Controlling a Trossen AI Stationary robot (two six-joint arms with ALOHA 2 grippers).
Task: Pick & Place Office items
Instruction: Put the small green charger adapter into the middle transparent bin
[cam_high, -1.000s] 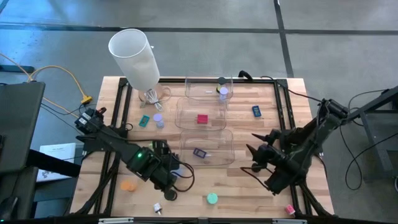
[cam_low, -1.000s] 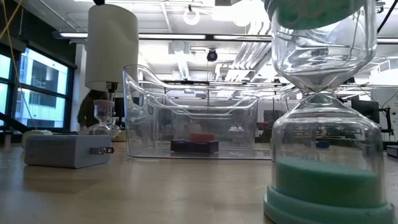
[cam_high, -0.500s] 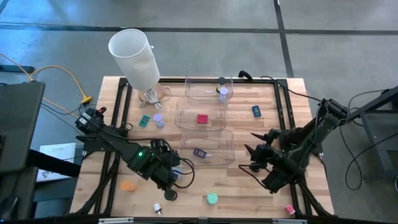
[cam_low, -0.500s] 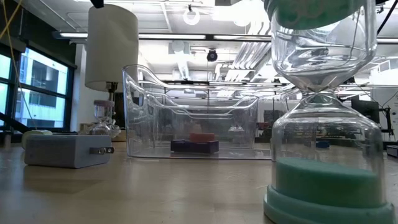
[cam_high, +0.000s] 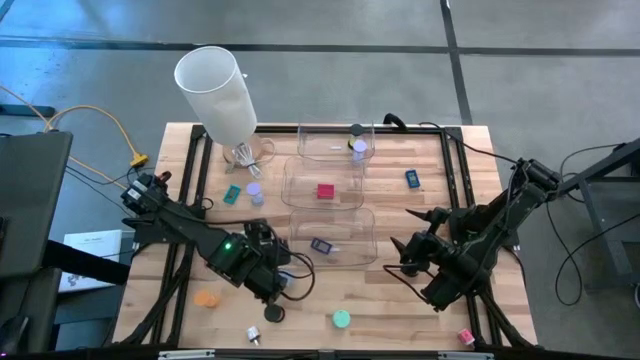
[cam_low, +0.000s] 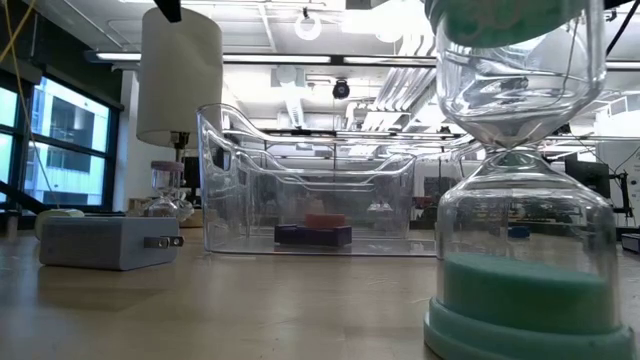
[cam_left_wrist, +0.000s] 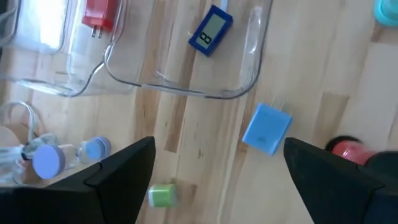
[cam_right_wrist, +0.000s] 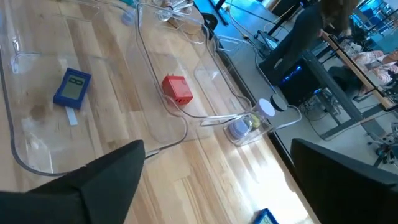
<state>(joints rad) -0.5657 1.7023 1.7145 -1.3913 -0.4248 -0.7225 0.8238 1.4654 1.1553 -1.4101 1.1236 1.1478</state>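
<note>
Since the earlier frame, your right gripper (cam_high: 401, 258) had crept slightly toward the frame's left, closer to the nearest of the clear bins (cam_high: 331, 237), and both sets of jaws had spread wider. Your left gripper (cam_high: 281, 283) sat in the lower centre-left of the high view, over bare counter (cam_high: 390, 310).

Both jaws stood wide open and held nothing; the wrist views showed empty space between each pair of fingers.

The office items lay scattered. A small blue clock (cam_left_wrist: 211, 31) rested inside the nearest bin and a red block (cam_high: 325, 191) in the middle one. Loose on the counter were a blue plug block (cam_left_wrist: 267, 129), a green piece (cam_left_wrist: 163, 195), an orange disc (cam_high: 206, 298), a teal sand timer (cam_high: 342, 319) near the bottom edge, and a blue block (cam_high: 412, 179) toward the upper right. A tall white cylinder (cam_high: 217, 91) stood at the upper left.

You appeared to be between picks, choosing a target. The next move likely called for lowering open jaws squarely around one loose piece, probably the blue plug block near your left gripper.
</note>
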